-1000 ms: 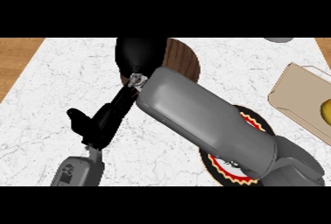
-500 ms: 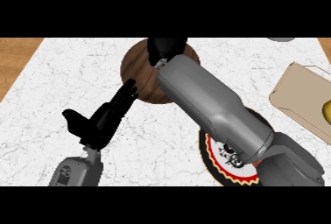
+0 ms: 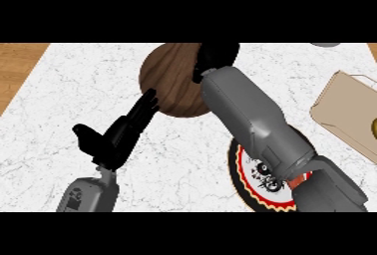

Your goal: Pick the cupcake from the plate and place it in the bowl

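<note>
Right hand (image 3: 218, 54): over the bowl's (image 3: 168, 79) far rim, fingers' state impossible to tell.
Left hand (image 3: 117, 132): spread, resting above the bench (image 3: 88, 74).
Plate (image 3: 247, 184): under right forearm.

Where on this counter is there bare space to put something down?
The widest bare marble lies left of the wooden bowl, running to the counter's left edge above the open left hand. A smaller patch sits between the right forearm and the tan board. The lower right is crowded: the arm covers most of the patterned plate.
</note>
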You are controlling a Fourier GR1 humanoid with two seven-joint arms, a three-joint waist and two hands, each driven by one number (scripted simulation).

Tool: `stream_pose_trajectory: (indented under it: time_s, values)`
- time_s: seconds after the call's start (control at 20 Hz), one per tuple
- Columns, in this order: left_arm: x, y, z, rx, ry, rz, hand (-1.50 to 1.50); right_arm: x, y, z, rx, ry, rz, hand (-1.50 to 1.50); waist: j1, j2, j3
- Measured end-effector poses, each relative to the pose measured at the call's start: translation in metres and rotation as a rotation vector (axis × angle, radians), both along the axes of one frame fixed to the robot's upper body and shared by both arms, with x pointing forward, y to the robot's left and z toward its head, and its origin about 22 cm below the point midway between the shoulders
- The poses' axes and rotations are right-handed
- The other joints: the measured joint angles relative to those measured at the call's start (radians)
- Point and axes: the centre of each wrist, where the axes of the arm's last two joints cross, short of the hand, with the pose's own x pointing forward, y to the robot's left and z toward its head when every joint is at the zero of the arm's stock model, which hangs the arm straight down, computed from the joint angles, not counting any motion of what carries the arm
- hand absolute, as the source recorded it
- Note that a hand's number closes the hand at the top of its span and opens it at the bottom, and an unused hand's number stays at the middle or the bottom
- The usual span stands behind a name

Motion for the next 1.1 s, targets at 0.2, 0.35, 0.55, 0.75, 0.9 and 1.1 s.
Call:
stream_pose_trajectory:
  time_s: [0.2, 0.35, 0.55, 0.75, 0.9, 1.1]
  values:
    - [-0.001, 0.002, -0.001, 0.004, 0.005, 0.002, 0.00, 0.000, -0.007, -0.007, 0.138, -0.084, 0.021, -1.50, -0.001, 0.000, 0.001]
    - [-0.001, 0.002, -0.002, 0.000, 0.001, 0.010, 0.00, -0.001, -0.005, 0.000, 0.279, -0.228, 0.044, -1.50, -0.005, -0.003, 0.002]
    - [-0.002, 0.000, -0.001, -0.001, 0.011, 0.015, 0.00, -0.007, -0.002, 0.009, 0.440, -0.458, 0.098, -1.50, -0.014, -0.011, 0.004]
    - [-0.002, 0.002, -0.009, 0.002, 0.029, 0.024, 0.00, -0.024, 0.005, 0.009, 0.557, -0.609, 0.184, -1.50, -0.026, -0.021, 0.003]
    - [-0.003, 0.012, -0.011, -0.003, 0.036, 0.046, 0.00, -0.047, 0.012, -0.001, 0.631, -0.679, 0.255, -1.50, -0.046, -0.032, 0.002]
    - [-0.006, 0.021, -0.015, -0.005, 0.052, 0.077, 0.00, -0.088, 0.026, -0.014, 0.717, -0.729, 0.360, -1.50, -0.078, -0.046, 0.001]
